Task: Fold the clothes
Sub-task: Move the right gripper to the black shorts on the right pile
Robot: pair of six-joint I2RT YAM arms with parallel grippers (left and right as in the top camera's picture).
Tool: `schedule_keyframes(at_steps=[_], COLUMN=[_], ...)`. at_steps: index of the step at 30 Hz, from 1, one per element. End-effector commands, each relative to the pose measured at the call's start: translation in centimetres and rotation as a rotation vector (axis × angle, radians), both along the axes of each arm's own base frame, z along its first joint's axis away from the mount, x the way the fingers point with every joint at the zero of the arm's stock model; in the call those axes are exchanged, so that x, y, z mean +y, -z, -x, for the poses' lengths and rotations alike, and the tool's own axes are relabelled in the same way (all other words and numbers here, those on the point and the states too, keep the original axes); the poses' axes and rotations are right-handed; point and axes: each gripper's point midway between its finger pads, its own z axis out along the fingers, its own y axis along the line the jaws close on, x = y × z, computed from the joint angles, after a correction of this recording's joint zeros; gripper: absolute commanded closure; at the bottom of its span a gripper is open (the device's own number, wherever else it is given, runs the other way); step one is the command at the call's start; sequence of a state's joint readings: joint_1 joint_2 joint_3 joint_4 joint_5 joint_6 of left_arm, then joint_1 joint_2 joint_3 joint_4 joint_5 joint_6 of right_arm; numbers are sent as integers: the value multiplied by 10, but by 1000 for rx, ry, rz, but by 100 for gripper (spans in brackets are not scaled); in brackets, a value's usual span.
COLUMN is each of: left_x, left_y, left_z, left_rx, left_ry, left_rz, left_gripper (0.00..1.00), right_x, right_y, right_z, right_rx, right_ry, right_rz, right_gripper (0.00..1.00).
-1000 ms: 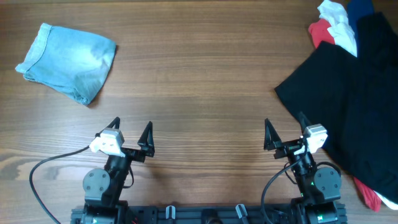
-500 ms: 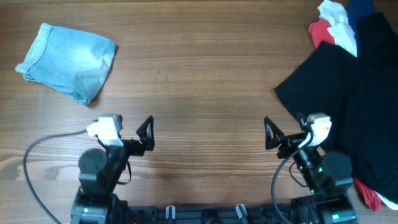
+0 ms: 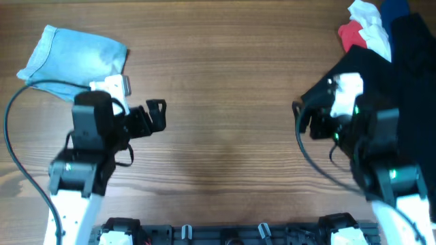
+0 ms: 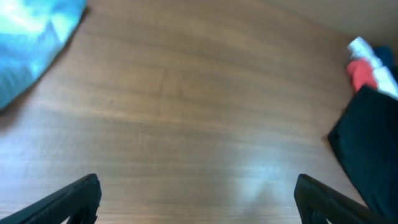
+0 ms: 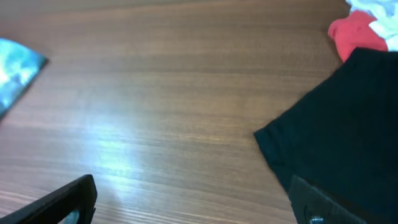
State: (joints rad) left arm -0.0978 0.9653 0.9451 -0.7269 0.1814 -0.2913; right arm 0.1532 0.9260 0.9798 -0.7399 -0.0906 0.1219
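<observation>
The black shorts [image 3: 402,82] lie spread at the right side of the table; they also show in the right wrist view [image 5: 348,124] and in the left wrist view [image 4: 373,143]. My right gripper [image 3: 303,116] is open and empty, raised just left of the shorts' left corner; in its own view [image 5: 193,202] only wood lies between the fingers. My left gripper [image 3: 157,112] is open and empty above bare wood at the left, its fingers wide apart in the left wrist view [image 4: 199,199].
Light-blue denim shorts [image 3: 75,61] lie folded at the far left, behind my left arm. A pile of red [image 3: 351,34], white [image 3: 368,20] and dark blue clothes sits at the far right corner. The table is brown wood [image 3: 225,82].
Both arms have risen from their low rest pose near the front edge and moved toward the back. The right gripper now hovers by the black shorts' corner. The clothes have not moved.
</observation>
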Motion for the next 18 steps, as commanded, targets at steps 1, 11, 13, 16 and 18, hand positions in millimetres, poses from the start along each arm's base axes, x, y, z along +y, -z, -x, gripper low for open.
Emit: schedule_keyframes(at_steps=[1,11,13,16,18], left_x=[0,-1,-1,-1,-1], left_y=[-4,-7,-7,-7,-7], left_z=[-8,-14,-14,-14,-14], left_rx=[36,15,15,15,15], left_ry=[-1,-2,-2,-1,-2], left_rz=[5,6,6,5,5], left_gripper=[0,0,0,0,0], right_x=[6,-52,-59,-65,-62], right_y=[-3,81,116,160,182], right_z=[-19,-79,-82,-82,-84], right_rx=[16,204,301,422,467], right_ry=[-74,251,274,311,293], right_rz=[53,254,284,301,302], right_gripper=[0,0,1,1,1])
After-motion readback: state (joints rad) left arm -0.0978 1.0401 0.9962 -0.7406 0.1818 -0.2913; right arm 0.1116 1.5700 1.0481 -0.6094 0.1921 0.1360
